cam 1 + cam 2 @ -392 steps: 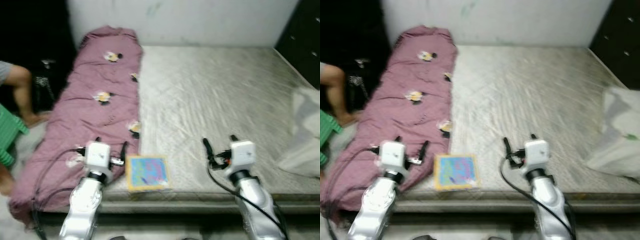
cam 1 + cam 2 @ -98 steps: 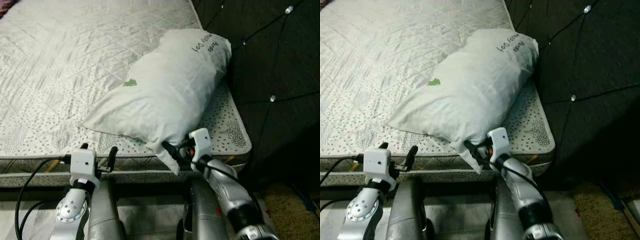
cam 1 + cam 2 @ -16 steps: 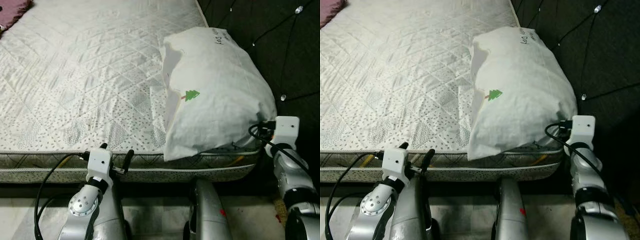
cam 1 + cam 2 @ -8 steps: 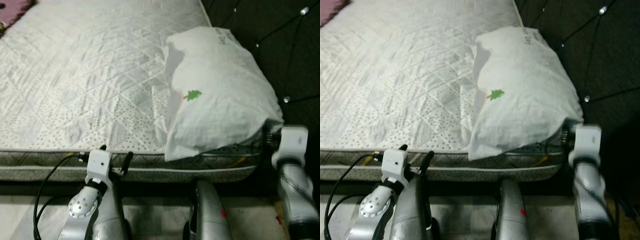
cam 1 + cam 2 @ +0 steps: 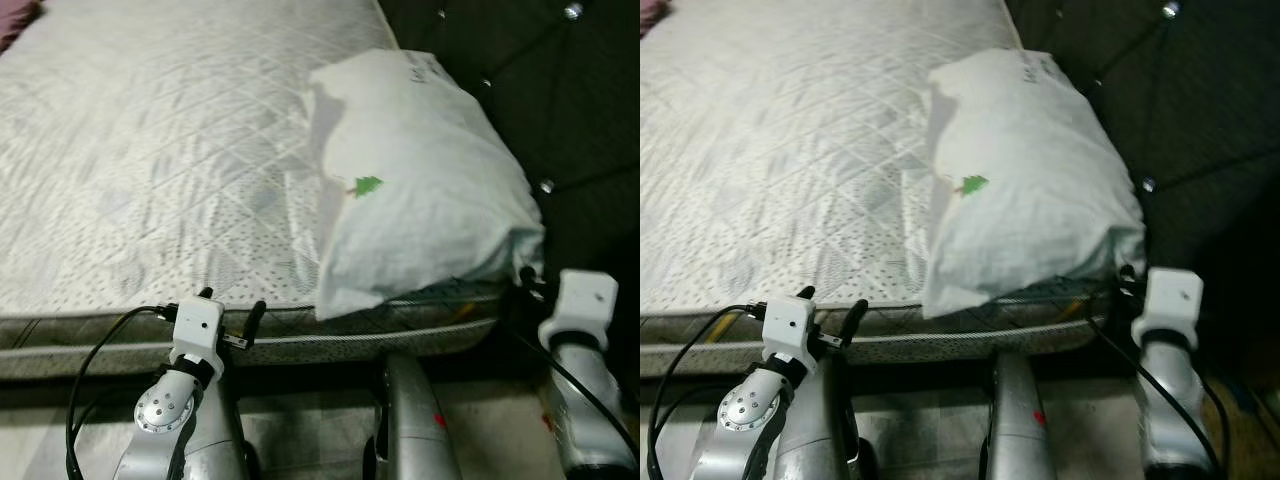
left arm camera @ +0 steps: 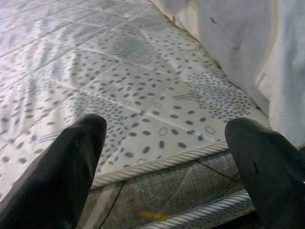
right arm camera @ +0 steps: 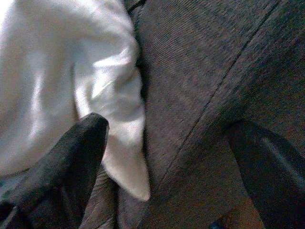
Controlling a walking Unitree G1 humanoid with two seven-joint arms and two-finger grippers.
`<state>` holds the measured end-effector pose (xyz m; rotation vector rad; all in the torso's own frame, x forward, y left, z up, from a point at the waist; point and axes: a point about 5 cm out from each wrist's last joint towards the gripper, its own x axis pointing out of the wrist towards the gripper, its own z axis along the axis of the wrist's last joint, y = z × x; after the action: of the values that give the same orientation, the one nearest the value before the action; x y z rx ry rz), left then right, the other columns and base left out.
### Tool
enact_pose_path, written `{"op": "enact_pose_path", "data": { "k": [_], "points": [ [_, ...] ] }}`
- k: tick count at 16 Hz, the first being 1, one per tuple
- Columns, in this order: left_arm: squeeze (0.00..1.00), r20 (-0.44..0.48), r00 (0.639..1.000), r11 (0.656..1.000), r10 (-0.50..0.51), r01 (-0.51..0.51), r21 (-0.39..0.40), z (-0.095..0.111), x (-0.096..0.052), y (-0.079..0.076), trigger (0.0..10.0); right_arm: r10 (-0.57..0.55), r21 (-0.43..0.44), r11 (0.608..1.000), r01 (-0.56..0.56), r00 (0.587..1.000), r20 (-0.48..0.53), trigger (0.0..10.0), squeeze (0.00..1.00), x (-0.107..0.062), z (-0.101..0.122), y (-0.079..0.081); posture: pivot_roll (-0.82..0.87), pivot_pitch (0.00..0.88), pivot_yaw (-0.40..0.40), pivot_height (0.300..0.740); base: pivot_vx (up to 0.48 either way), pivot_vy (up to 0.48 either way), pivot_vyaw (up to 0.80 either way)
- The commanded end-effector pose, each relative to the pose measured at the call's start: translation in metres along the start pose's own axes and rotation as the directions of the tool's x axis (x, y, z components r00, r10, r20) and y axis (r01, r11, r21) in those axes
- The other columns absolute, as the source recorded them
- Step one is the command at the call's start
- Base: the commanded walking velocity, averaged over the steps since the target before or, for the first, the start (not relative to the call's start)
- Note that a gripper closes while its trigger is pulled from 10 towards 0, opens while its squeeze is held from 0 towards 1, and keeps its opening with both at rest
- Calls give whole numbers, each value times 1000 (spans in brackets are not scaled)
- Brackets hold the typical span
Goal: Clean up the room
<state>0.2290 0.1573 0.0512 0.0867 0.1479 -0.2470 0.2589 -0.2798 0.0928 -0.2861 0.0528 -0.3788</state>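
A white pillow [image 5: 420,180] with a small green tree print lies on the quilted mattress [image 5: 150,170] at its right end, against the dark headboard. My right gripper [image 7: 169,126] is open just off the pillow's near right corner [image 7: 119,143], between it and the headboard fabric, holding nothing. Low in front of the mattress's near edge my left gripper [image 6: 167,129] is open and holds nothing; the corded mattress seam [image 6: 157,164] lies between its fingers.
The dark tufted headboard [image 5: 560,100] with shiny studs rises right of the pillow. The mattress's near edge [image 5: 100,335] runs across in front of me. My silver legs [image 5: 410,420] and pale floor show below. A bit of purple blanket [image 5: 15,12] lies at the far left.
The view has shifted a lot. My right arm has come down and moved a long way, to near the pillow's corner. The pillow is still at the bed's right end; my left arm has also come down and moved a long way.
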Motion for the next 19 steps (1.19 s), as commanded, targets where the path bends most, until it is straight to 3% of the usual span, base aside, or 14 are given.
{"op": "enact_pose_path", "data": {
  "k": [1,3,6,7,8,9,13,15,16,17,19],
  "points": [
    [0,-16,1000,1000,3,-3,4,-3,-2,1,10000,-41,18,999,38,962,269,10000,1000,18,66,-3,18,84,-14,539,0,0,0],
    [0,-15,1000,1000,6,-6,3,-3,-3,1,10000,39,39,998,-56,940,339,10000,1000,21,86,16,23,84,-16,539,0,0,0],
    [0,-13,1000,1000,9,-9,1,-3,-3,1,10000,161,40,982,-186,924,348,10000,1000,18,90,43,30,83,-18,539,0,0,0],
    [0,-13,1000,1000,10,-10,2,-3,-3,1,10000,188,33,978,-208,933,306,10000,1000,16,80,46,32,82,-18,539,0,0,0],
    [0,-13,1000,1000,11,-11,2,-3,-4,1,10000,209,68,973,-222,965,161,10000,1000,6,48,43,32,83,-20,539,0,0,0],
    [0,-14,1000,1000,10,-10,2,-3,-4,1,10000,212,106,969,-222,973,94,10000,1000,-3,30,38,30,84,-20,539,0,0,0],
    [0,-19,1000,1000,3,-3,4,-4,-5,2,10000,281,118,951,-285,958,55,10000,1000,-38,10,31,17,85,-15,539,0,0,0],
    [0,-19,1000,1000,-6,6,7,-4,-3,2,10000,325,106,933,-343,932,159,10000,1000,-45,33,35,3,84,-4,539,0,0,0],
    [0,-17,1000,1000,-13,13,9,-3,-1,2,10000,334,43,933,-357,904,267,10000,1000,-40,57,39,5,81,-2,539,0,0,0],
    [0,-16,1000,1000,-14,14,10,-3,0,2,10000,332,47,931,-362,894,301,10000,1000,-36,67,43,6,79,-2,539,0,0,0],
    [0,-13,1000,1000,-13,13,11,-2,1,2,10000,399,104,884,-455,852,339,10000,1000,-29,85,65,14,75,-4,539,0,0,0]
  ]
}}
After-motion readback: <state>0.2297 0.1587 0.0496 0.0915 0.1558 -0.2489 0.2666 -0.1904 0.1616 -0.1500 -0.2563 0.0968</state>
